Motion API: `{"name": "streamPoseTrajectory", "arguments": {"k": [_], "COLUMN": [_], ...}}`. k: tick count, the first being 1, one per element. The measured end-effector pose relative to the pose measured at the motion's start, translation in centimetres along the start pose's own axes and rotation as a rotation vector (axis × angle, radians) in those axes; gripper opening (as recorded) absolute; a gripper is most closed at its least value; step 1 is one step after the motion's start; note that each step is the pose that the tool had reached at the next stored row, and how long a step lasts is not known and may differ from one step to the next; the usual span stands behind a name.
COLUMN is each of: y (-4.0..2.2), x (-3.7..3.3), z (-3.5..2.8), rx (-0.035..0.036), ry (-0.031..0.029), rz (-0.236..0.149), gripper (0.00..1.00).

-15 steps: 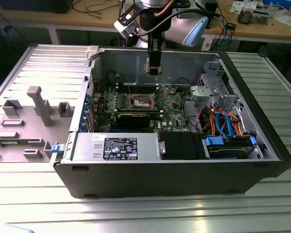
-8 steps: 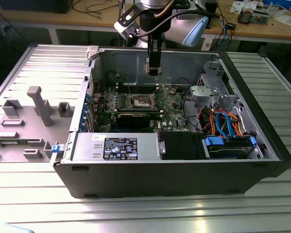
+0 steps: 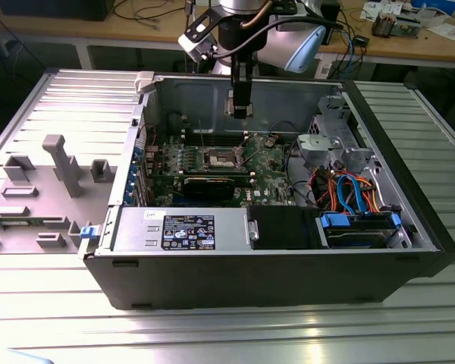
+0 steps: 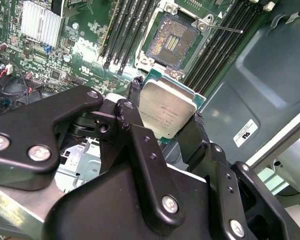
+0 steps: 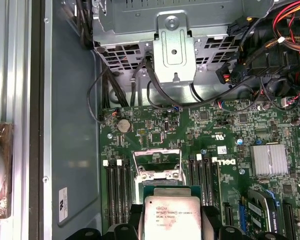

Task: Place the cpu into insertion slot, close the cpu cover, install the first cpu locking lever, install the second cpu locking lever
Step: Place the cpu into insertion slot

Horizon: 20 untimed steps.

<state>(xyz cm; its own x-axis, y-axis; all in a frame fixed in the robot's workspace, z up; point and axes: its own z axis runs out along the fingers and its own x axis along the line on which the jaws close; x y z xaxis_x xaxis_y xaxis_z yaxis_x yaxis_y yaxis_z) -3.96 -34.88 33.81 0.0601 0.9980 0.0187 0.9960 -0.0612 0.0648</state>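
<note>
My gripper is shut on the cpu, a small silver-topped square chip clamped by its edges between two black fingers. In the first wrist view the cpu hangs a little short of the insertion slot. The slot's dark pin field lies bare, and the silvery cpu cover is raised at its edge. A thin metal locking lever sticks out beside the socket. In the exterior view the gripper hangs inside the open computer case, above and slightly toward the exterior view's right of the slot.
Black memory slots flank the socket on both sides. A finned heat sink, a metal drive cage and bundled cables sit nearby. The case walls ring the board. Grey fixtures stand at the exterior view's left.
</note>
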Motion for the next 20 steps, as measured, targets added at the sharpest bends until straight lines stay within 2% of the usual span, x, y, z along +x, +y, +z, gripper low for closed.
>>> {"name": "streamPoseTrajectory", "arguments": {"k": [9,15,20], "y": [-0.08,-0.49,-0.89], "x": [-0.01,-0.04,-0.03], "z": [0.13,0.91,1.64], "rx": [-0.0002,-0.0004,-0.0002], "ry": [0.0001,-0.0008,-0.0002], "rz": [0.002,0.013,0.004], "gripper": [0.55,0.55,0.55]}}
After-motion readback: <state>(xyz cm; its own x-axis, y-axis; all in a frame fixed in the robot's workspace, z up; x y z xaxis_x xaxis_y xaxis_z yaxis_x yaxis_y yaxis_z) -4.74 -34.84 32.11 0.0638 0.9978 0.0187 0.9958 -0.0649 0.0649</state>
